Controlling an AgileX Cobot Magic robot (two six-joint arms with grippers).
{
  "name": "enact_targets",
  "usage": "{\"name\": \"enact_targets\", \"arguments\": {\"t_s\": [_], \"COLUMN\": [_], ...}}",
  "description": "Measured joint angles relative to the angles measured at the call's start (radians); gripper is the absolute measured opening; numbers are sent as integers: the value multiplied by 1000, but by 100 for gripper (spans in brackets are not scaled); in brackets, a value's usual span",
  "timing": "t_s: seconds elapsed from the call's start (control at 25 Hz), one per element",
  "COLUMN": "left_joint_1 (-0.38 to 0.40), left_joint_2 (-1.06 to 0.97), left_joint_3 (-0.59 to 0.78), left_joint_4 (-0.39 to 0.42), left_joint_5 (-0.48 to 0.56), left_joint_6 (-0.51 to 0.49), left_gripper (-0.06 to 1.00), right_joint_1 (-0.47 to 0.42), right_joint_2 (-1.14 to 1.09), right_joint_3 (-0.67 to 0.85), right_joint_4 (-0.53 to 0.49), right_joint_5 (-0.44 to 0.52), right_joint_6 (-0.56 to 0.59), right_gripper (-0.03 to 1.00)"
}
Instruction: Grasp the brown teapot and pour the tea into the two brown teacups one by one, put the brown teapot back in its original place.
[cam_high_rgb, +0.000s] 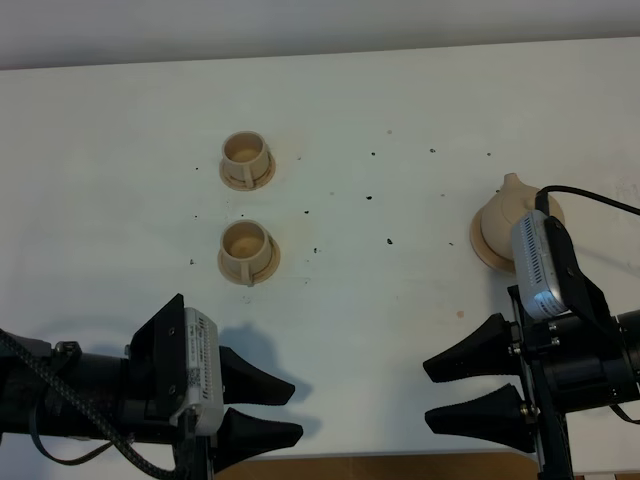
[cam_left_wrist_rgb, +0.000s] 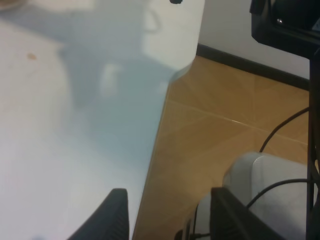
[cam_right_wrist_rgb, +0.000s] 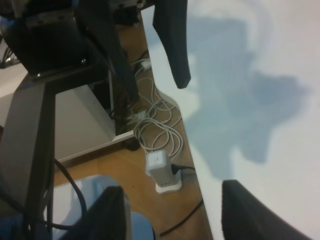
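From the high camera I see the teapot (cam_high_rgb: 497, 222) on the right side of the table (cam_high_rgb: 400, 100), its spout pointing away from me. It seems to sit on its coaster (cam_high_rgb: 478, 246), though the right arm's camera housing covers part of both. I cannot see the handle. The two cups are well apart from it on the left, the far cup (cam_high_rgb: 246, 160) and the near cup (cam_high_rgb: 247, 250) lined up one behind the other. The left gripper (cam_high_rgb: 296, 411) and the right gripper (cam_high_rgb: 427, 393) both sit near the front edge with their jaws spread and nothing between them.

My left wrist camera shows mostly the table edge and the wooden floor (cam_left_wrist_rgb: 225, 130). The left gripper (cam_left_wrist_rgb: 170, 220) stands apart and holds nothing.

On the right wrist camera the right gripper (cam_right_wrist_rgb: 175, 215) is spread wide over the table edge, with the floor and cables below. Teapot and cups are out of this view.

I judge that the first step, reaching for the teapot, has not begun. Next I would turn the right arm towards the teapot, find the handle, and close on it before lifting.
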Motion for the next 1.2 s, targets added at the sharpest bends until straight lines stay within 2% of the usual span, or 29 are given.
{"name": "enact_targets", "arguments": {"t_s": [0.56, 0.64, 0.76, 0.88, 1.04, 1.2], "left_joint_1": [0, 0, 0, 0, 0, 0], "left_joint_2": [0, 0, 0, 0, -22, -96], "left_joint_3": [0, 0, 0, -11, -55, -132], "left_joint_4": [-7, -33, -118, -178, -187, -190], "left_joint_5": [-4, -5, -29, -80, -157, -270], "left_joint_6": [0, 0, 0, 0, -45, -181], "left_gripper": [39, 39, 39, 39, 39, 39], "right_joint_1": [0, 0, 0, 0, 0, 0], "right_joint_2": [0, 0, -10, -43, -126, -244], "right_joint_3": [0, 0, 0, 0, 0, -2], "right_joint_4": [7, 27, 90, 136, 165, 172], "right_joint_5": [0, 0, -9, -52, -158, -294], "right_joint_6": [4, 11, 41, 75, 147, 267], "right_gripper": [46, 46, 46, 46, 46, 46]}}
